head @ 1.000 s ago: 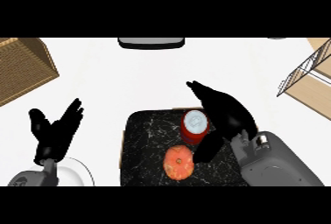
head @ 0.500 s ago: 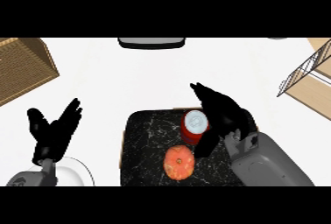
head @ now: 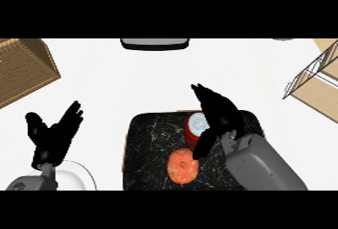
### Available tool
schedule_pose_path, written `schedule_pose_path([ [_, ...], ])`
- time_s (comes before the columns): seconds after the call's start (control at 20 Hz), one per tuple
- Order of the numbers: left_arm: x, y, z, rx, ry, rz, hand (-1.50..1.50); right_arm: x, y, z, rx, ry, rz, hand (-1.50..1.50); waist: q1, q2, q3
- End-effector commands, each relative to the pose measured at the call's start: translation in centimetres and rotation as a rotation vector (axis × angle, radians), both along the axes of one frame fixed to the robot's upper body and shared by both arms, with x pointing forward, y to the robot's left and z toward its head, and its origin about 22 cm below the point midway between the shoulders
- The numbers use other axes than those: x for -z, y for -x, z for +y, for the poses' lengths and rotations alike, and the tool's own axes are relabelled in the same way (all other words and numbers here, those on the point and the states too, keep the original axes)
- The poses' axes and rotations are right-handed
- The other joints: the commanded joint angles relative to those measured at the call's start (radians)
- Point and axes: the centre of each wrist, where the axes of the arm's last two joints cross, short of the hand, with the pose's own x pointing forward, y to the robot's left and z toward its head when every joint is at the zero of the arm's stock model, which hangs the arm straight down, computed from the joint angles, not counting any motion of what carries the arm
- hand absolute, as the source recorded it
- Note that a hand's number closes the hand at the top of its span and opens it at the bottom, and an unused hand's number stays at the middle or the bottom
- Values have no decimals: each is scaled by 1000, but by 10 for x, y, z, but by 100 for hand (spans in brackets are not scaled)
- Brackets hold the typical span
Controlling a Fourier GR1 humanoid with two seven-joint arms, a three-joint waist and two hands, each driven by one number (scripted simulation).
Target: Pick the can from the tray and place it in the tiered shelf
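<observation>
Standing upright on the dark marbled tray point(head: 148, 143), the red can point(head: 195, 126) shows its pale round top from the head view, placed toward the tray's far edge and a little right of its middle. The right robot hand point(head: 218, 114) is up against the can's right side, covering part of it. Its long fingers run fairly straight, up and to the left past the can's top. Another dark digit reaches down along the can's right flank toward the near side of the tray. I would call that hand open and laid against the can rather than wrapped round it, though the far side of the can is hidden and I cannot tell how much contact there is. The grey forearm point(head: 260, 163) behind it comes in from the lower right and crosses the tray's right edge.

Just nearer than the can, on the same tray, lies a round orange fruit point(head: 183, 166), close to the can but apart from it.

Over at the left, the left robot hand point(head: 52, 134) rests with fingers spread and pointing up, holding nothing. It is well apart from the tray, and a white plate point(head: 80, 176) shows just beside its wrist.

On the white tabletop point(head: 132, 80), a woven basket point(head: 20, 67) sits at the far left corner. A dark flat object point(head: 154, 43) lies at the far edge in the middle. The tiered shelf point(head: 315, 91), wire frame over wooden boards, stands at the far right, well apart from the can.
</observation>
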Motion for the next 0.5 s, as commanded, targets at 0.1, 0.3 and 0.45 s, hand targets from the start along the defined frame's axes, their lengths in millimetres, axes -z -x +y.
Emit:
schedule_pose_path([
  [0.1, 20, 12, 13, -8, -4, 77, 0, 8, 9, 13, -16, -14, -31, -150, -2, 7, -8],
  [0.3, 23, 21, -4, -4, 15, 87, 0, 27, -5, 13, -111, 23, 55, 150, 7, 9, -8],
  [0.45, 18, 11, -12, 19, -10, 89, 0, 31, 7, 19, -306, 150, 90, 150, 4, 9, -8],
])
